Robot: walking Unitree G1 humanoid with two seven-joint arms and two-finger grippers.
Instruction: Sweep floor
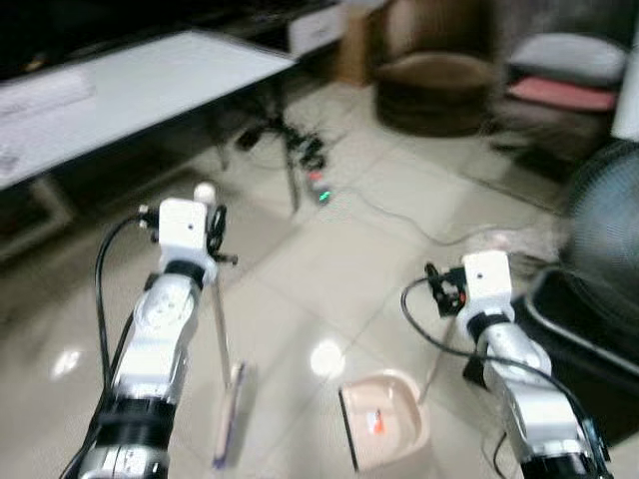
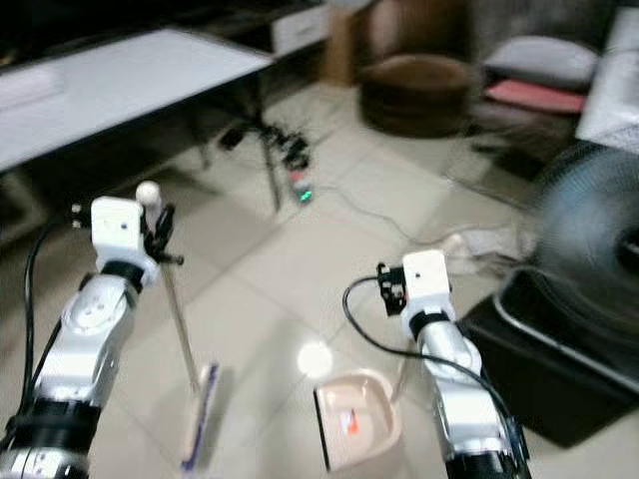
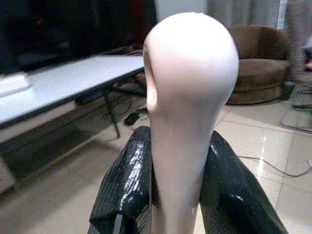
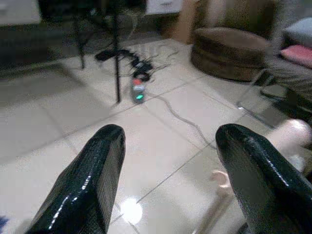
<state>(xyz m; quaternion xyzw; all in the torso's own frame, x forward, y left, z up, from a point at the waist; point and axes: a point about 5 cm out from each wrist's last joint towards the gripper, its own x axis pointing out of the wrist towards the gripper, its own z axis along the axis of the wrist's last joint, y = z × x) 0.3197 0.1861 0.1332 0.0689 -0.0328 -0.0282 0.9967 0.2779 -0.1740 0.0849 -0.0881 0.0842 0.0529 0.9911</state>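
My left gripper (image 3: 179,161) is shut on the cream rounded top of the broom handle (image 3: 187,87), out in front at my left. From there the thin broom stick (image 1: 221,319) runs down to the brush head (image 1: 231,414) on the tiled floor. A pink dustpan (image 1: 384,419) stands on the floor between my arms, and its long handle (image 1: 435,367) rises toward my right arm. My right gripper (image 4: 173,129) is open with only floor between its fingers. The dustpan handle's end (image 4: 291,134) lies just outside one finger (image 4: 258,170).
A white table (image 1: 130,80) stands at the back left, with a power strip and cables (image 1: 318,185) on the floor by its leg. A brown round chair (image 1: 434,90) and cushions (image 1: 569,60) are at the back. A large fan (image 1: 604,239) stands close on the right.
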